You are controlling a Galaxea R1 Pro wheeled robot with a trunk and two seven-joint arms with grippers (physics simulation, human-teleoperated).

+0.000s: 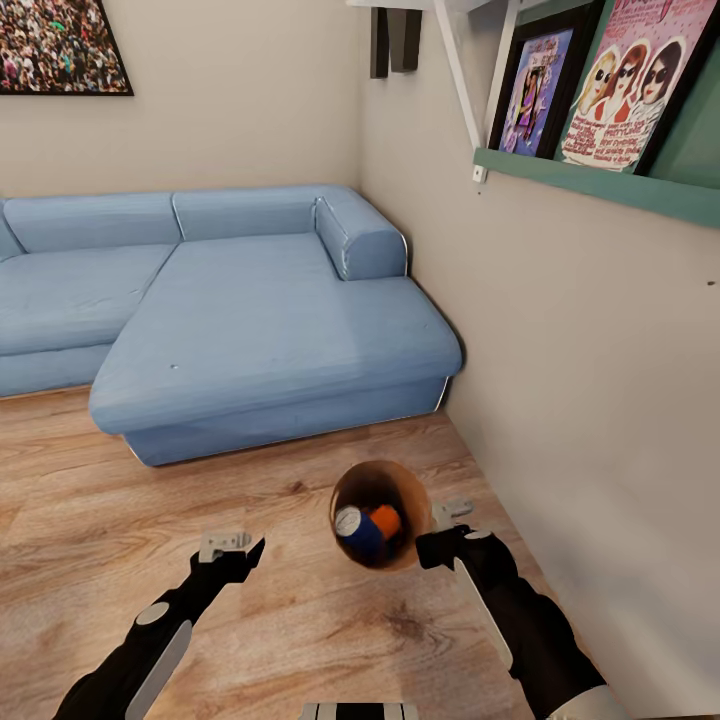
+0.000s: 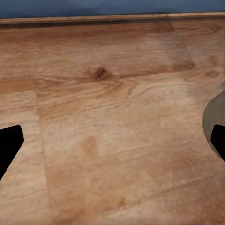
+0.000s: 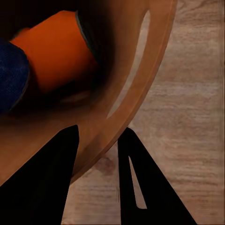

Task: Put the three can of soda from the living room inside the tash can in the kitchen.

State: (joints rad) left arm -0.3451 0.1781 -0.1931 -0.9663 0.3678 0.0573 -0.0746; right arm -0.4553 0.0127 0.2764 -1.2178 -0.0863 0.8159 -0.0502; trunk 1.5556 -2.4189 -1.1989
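At far left in the head view we note the crowd photo [image 1: 62, 45] on the wall above the light-blue corner sofa [image 1: 250, 320], which fills the living-room corner and stands on the wood floor [image 1: 90, 520]. Nearer us, the left gripper [image 1: 232, 547] hangs over bare planks well apart from the bin; in its wrist view the two dark fingertips [image 2: 9, 145] sit at opposite edges of the frame with floor [image 2: 112, 131] between them, so we log the jaws as spread wide and holding nothing. Moving right, the wood-brown trash can [image 1: 405, 500] is tilted with its mouth toward the camera, in front of the sofa's chaise end and near the right-hand wall. Inside it lie a dark blue soda can [image 1: 357, 530] with a pale top and, touching it, an orange soda can [image 1: 385, 520]. The right gripper [image 1: 440, 535] is at the bin's right rim; in the right wrist view one finger [image 3: 42, 183] is inside the wall [image 3: 140, 89] and the other outside, clamped across the rim, with the orange can [image 3: 56, 51] and blue can [image 3: 11, 75] deep in the dark interior. Farthest right, a green shelf [image 1: 600, 185] carries framed posters [image 1: 625, 80].
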